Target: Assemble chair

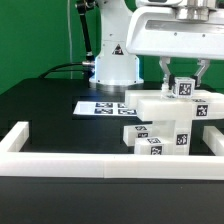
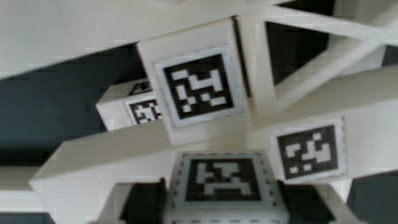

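Observation:
The chair parts are white blocks with black-and-white tags, clustered at the exterior view's right (image 1: 160, 125). A flat slab (image 1: 165, 103) lies on top of stacked tagged blocks (image 1: 152, 140). My gripper (image 1: 182, 90) stands right above the cluster with a finger on each side of a small upright tagged part (image 1: 183, 88). In the wrist view that part (image 2: 226, 178) sits tight between my dark fingers (image 2: 150, 200), so the gripper (image 2: 226, 205) is shut on it. Beyond it are another tagged block (image 2: 199, 88) and white bars (image 2: 107, 150). The lower end of the held part is hidden.
The marker board (image 1: 98, 107) lies flat on the black table behind the cluster. A long low white border rail (image 1: 70, 166) runs along the front and up the left side (image 1: 18, 136). The arm's white base (image 1: 113, 60) stands at the back.

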`<action>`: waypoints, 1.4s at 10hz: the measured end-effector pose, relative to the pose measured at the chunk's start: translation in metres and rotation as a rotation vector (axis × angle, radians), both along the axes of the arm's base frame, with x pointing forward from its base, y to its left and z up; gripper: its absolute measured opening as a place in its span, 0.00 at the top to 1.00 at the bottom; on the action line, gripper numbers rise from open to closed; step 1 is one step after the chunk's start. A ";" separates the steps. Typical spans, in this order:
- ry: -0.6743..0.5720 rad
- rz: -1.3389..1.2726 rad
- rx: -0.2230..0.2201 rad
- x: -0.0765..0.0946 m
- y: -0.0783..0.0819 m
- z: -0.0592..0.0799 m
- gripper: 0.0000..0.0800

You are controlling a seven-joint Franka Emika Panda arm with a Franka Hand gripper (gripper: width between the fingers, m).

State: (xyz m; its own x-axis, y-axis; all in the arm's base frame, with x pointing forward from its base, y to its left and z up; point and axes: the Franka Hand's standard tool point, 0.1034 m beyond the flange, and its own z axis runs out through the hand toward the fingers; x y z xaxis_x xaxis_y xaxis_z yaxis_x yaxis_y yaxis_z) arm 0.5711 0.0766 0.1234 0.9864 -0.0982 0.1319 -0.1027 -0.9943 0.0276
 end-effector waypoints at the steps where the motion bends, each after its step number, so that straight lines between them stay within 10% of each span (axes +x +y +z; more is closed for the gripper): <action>1: -0.003 -0.082 0.011 0.000 0.001 0.000 0.64; 14: -0.004 -0.918 0.179 -0.001 0.003 -0.001 0.53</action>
